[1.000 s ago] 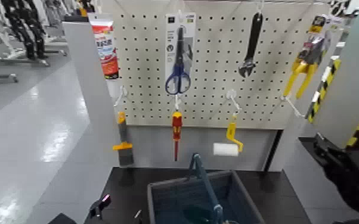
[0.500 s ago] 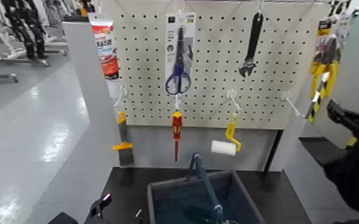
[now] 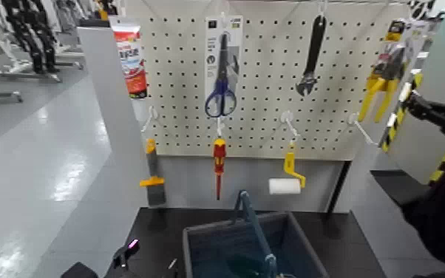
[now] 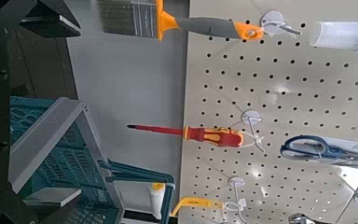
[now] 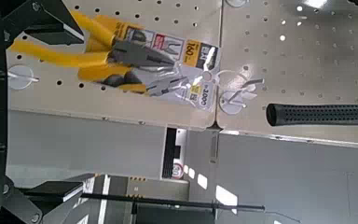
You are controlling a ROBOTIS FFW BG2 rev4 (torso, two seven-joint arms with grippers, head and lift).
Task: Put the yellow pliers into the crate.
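yellow-handled carded pliers [image 3: 377, 90] hang by the perforated pegboard [image 3: 270, 89]'s right edge; reaching step: wide-open right gripper [image 5: 54, 112] should align, then close. spread left gripper [image 4: 58, 107] idles beside blue-grey plastic crate [image 3: 196, 248].

One screwdriver [image 3: 219, 158], one crate [image 3: 212, 235]

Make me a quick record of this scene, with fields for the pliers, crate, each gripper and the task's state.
Pliers: yellow-handled, hanging at the pegboard's right side
Crate: blue-grey, below the pegboard, hoop handle raised
Right gripper: open, near the pliers' handles
Left gripper: open, beside the crate, on its left
Task state: pliers not yet in the crate
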